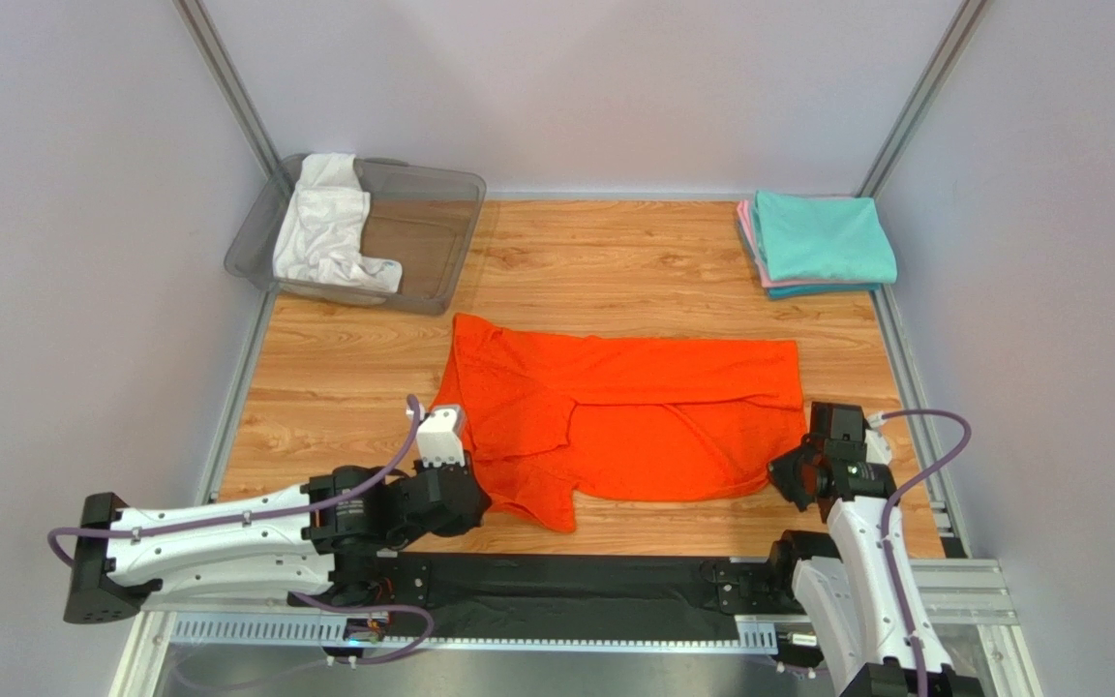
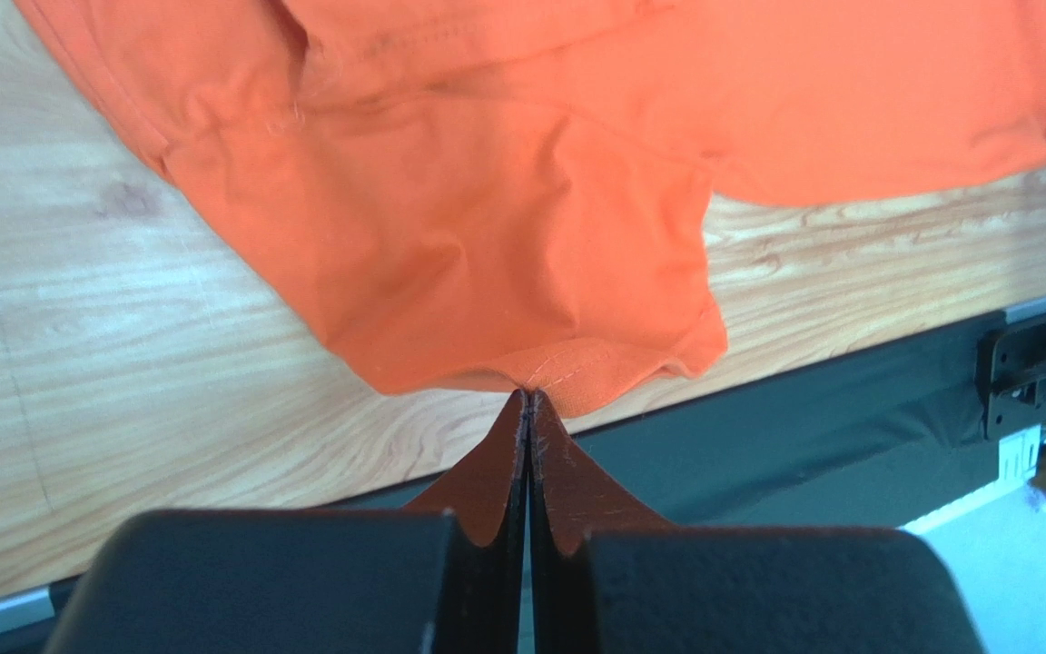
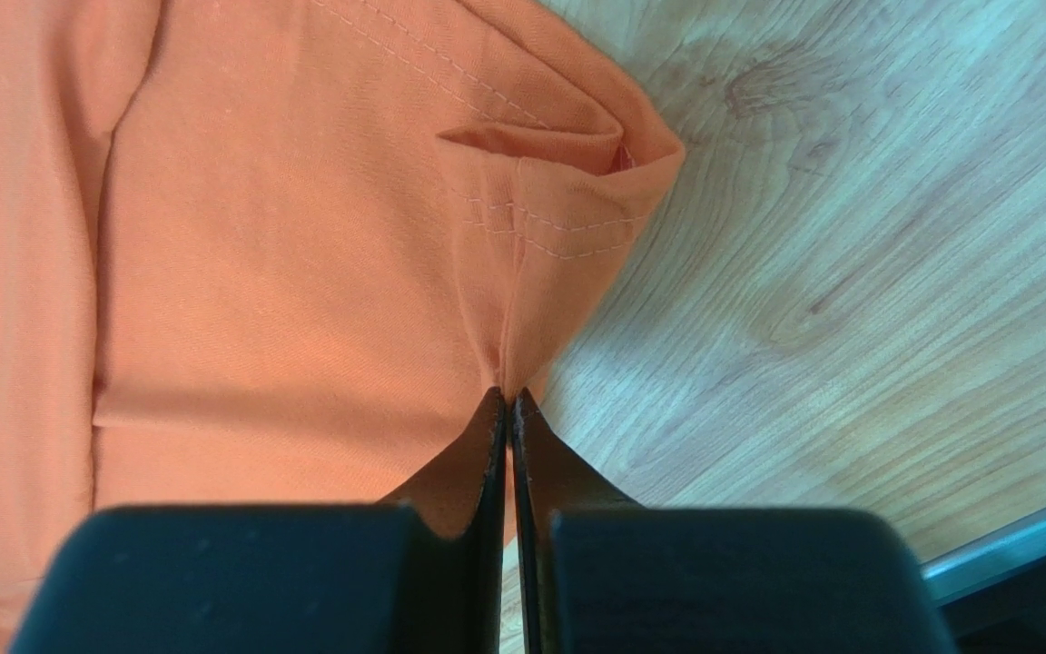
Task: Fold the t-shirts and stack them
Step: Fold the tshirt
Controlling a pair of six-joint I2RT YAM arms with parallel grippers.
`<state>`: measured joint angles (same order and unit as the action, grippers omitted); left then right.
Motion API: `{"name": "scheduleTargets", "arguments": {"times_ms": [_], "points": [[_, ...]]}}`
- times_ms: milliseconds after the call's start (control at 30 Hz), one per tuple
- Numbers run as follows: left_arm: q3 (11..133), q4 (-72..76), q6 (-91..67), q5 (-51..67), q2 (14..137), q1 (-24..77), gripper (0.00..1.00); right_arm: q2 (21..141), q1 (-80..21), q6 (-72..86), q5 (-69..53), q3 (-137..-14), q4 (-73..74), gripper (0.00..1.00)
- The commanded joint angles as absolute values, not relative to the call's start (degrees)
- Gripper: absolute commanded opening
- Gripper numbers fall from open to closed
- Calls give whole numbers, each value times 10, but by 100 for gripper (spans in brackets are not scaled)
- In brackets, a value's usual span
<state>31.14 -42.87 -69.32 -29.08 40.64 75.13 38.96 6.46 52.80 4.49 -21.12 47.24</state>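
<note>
The bright orange t-shirt lies spread across the middle of the wooden table, partly folded over itself. My left gripper is shut, its tips pinching the puckered hem of the near sleeve. My right gripper is shut on the shirt's near right edge, where a crease runs into the tips. A white t-shirt lies crumpled in the bin at the back left. The teal t-shirt lies folded on top of a pink one at the back right.
The clear grey plastic bin stands at the back left corner. Metal frame posts rise at both back corners. A black strip and a metal rail run along the table's near edge, between the arm bases.
</note>
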Motion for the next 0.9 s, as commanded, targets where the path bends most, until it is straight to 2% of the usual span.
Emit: {"name": "scheduleTargets", "arguments": {"times_ms": [0,300,533,867], "points": [[342,-404,-630,-295,421,721,0,395,66,509,41,-241,454,0],[409,-350,-531,-263,496,636,0,435,66,483,52,-289,431,0],[446,-308,-464,-220,540,549,0,528,66,468,31,-334,396,0],[507,-258,-382,-194,623,477,0,619,66,447,22,-400,373,0]]}}
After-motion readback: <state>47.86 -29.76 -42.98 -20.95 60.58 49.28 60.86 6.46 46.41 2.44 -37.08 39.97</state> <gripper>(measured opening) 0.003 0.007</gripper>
